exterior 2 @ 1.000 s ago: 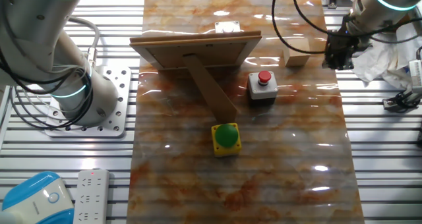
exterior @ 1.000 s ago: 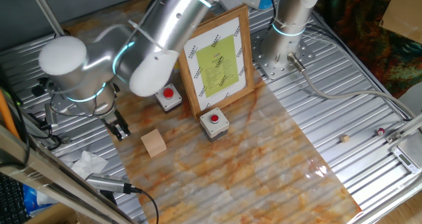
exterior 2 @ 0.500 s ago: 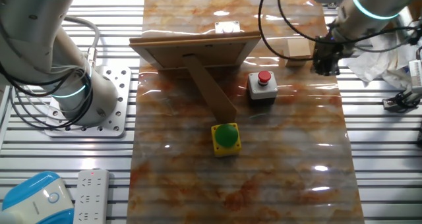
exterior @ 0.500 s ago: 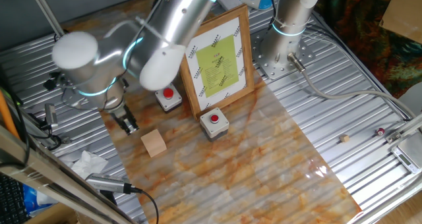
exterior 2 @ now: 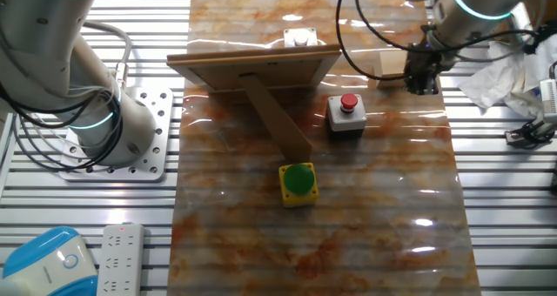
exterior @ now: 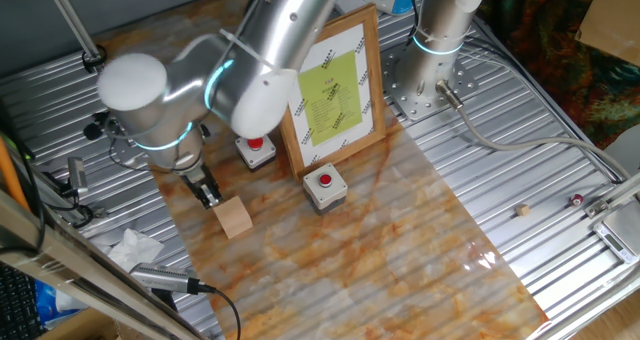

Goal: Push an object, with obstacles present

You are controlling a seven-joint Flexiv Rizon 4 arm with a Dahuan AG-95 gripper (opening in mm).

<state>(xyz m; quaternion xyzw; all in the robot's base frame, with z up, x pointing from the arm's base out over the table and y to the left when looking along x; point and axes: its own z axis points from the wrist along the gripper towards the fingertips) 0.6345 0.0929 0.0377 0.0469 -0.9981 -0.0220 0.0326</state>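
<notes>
Fingers (exterior: 209, 194) now against wooden cube (exterior: 235, 218), previously apart.

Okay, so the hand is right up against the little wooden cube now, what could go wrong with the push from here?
The hand meets the wooden cube near one corner, so the cube may spin rather than slide straight. A grey box with a red button sits just past it, beside the wood-framed picture; a skewed push could knock either. The big arm elbow also hangs close over the other red button box.
</notes>
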